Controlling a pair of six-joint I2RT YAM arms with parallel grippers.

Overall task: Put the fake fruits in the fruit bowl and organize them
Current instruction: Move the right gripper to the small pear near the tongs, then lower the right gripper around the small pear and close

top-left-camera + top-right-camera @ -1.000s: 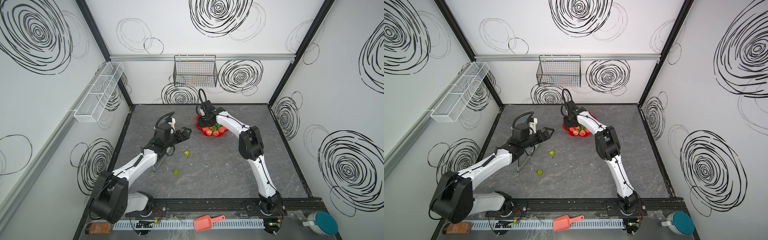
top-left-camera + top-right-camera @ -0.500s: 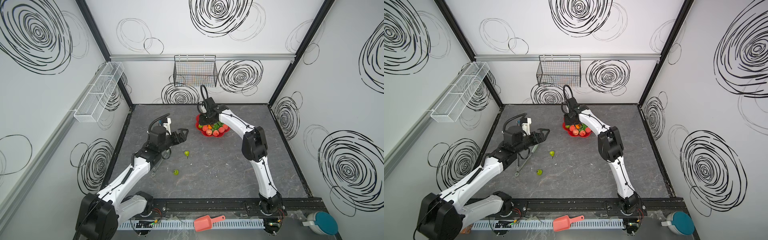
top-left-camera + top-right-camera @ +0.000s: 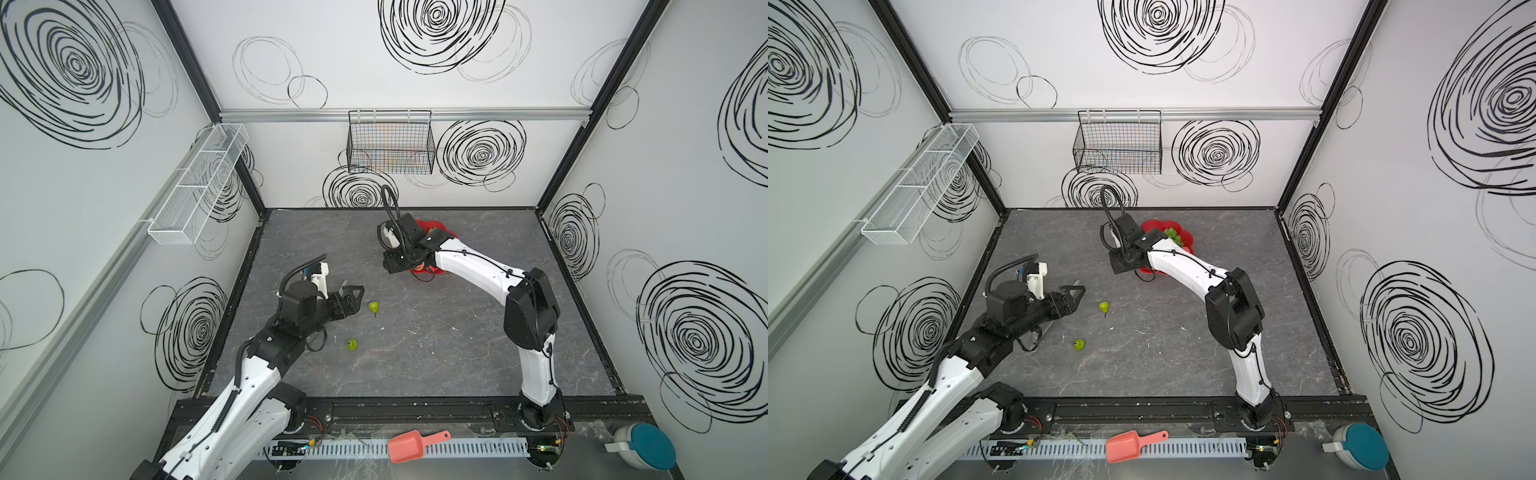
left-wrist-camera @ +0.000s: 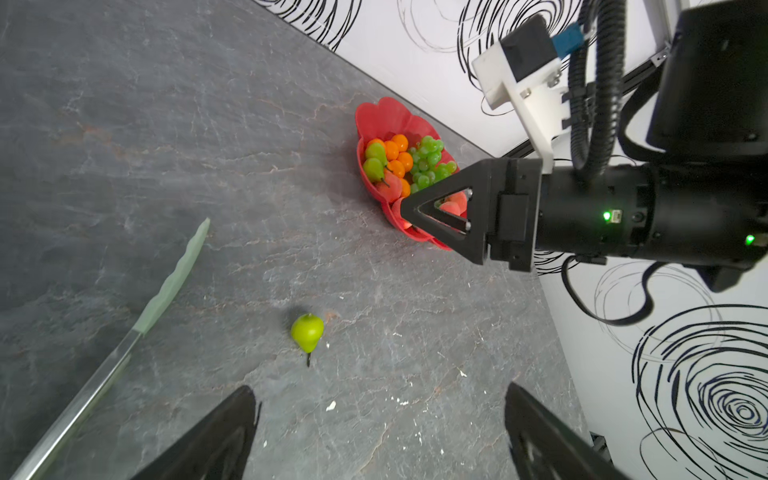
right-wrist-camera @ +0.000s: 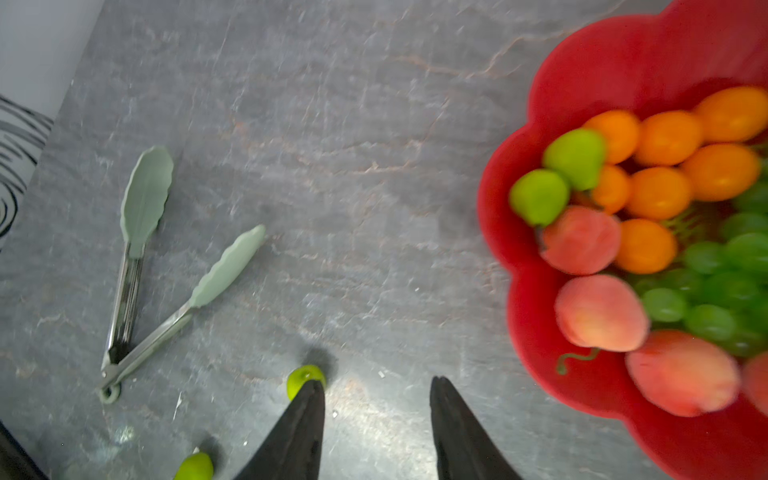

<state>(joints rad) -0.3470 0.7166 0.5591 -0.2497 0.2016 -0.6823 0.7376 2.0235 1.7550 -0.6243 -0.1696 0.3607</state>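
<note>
Left claw [image 3: 352,292] wide, right claw [image 5: 376,386] part-open, both empty.
One pear [image 3: 373,306] lies on tabletop [image 3: 457,353] just ahead of left claw, second pear [image 3: 352,344] by its wrist; filled bowl [image 5: 498,208] just beside right claw.

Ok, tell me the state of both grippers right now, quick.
Left gripper: open, jaws wide apart, holding nothing.
Right gripper: open, jaws apart, holding nothing.

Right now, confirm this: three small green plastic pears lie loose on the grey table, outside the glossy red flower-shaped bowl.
Not three: two green pears lie loose on the grey table outside the red flower-shaped bowl, one nearer it, one nearer the front. Both top views show this.
</note>
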